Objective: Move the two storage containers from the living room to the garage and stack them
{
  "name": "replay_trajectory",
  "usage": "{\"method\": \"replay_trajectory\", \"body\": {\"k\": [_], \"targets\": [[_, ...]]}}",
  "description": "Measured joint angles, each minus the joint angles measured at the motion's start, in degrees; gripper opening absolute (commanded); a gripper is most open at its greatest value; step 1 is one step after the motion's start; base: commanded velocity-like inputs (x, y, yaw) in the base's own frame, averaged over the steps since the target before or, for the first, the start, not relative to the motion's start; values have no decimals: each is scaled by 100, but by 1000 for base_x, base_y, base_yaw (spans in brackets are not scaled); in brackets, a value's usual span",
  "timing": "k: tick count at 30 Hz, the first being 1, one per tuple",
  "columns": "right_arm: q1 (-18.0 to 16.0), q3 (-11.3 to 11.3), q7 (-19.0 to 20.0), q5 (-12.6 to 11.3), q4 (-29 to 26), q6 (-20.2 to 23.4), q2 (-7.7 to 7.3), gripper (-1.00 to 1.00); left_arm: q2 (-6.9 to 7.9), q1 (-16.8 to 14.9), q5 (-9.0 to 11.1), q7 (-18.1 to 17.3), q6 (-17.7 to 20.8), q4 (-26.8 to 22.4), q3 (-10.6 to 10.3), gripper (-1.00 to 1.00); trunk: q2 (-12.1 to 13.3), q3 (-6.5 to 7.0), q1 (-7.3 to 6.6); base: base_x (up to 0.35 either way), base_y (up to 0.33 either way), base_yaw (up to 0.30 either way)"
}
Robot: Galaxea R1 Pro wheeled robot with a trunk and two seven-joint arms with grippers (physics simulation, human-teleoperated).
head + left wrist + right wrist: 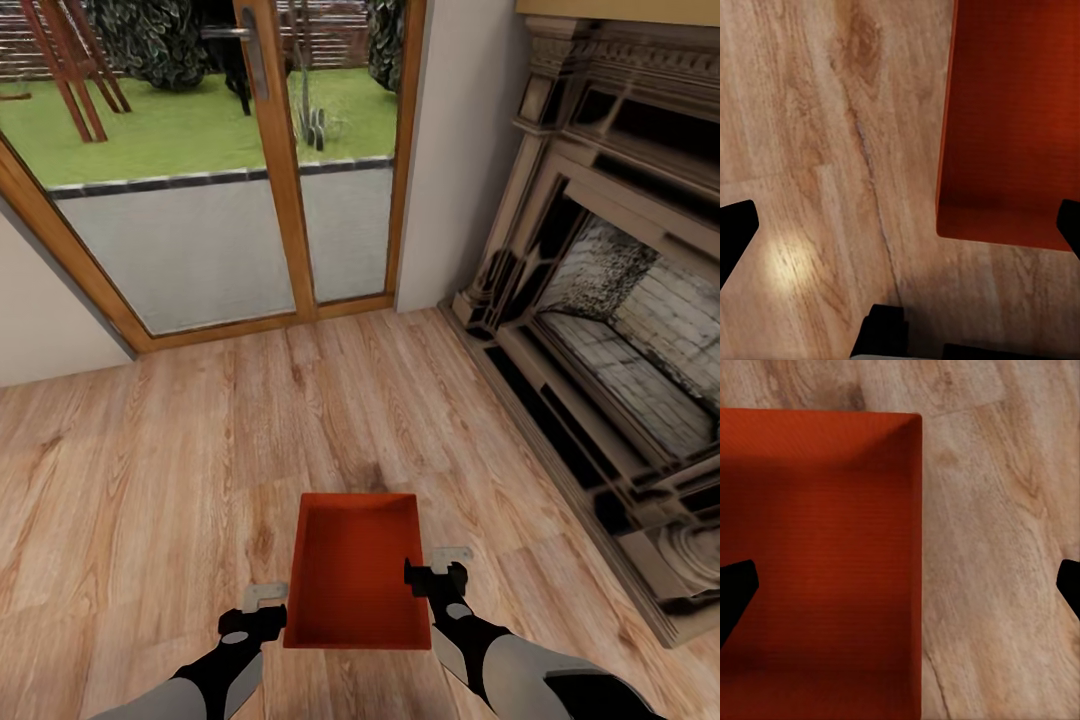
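In the head view, one red-orange container is seen on the light wood-plank floor, at 6 o'clock in the picture, open top upward and nothing visible inside. The left gripper is held just beside the container's left wall, near its nearer corner. The right gripper is held at the container's right wall, about halfway along it; whether it touches the rim cannot be told. Glazed doors with wooden frames are seen from 10 to 12 o'clock, with grass and a paved strip behind the glass. A dark, ornate fireplace is placed along the wall from 2 to 4 o'clock.

In the left wrist view, the container is shown from above with a corner and two walls on the planks. The two dark fingertips are seen wide apart at opposite edges of the picture, so the left gripper is spread and nothing is held.

In the right wrist view, the container is shown with its wall running between the fingertips. These are likewise set wide apart, one over the box's inside and one over the floor, and nothing is clasped
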Motion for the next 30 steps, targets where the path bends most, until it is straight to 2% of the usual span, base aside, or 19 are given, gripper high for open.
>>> {"method": "replay_trajectory", "body": {"k": [30], "targets": [[-2,0,0,9,0,-9,-3,100,13,0,1,0,-3,0,-1,100,-1204,-539,659,0,0,0]]}}
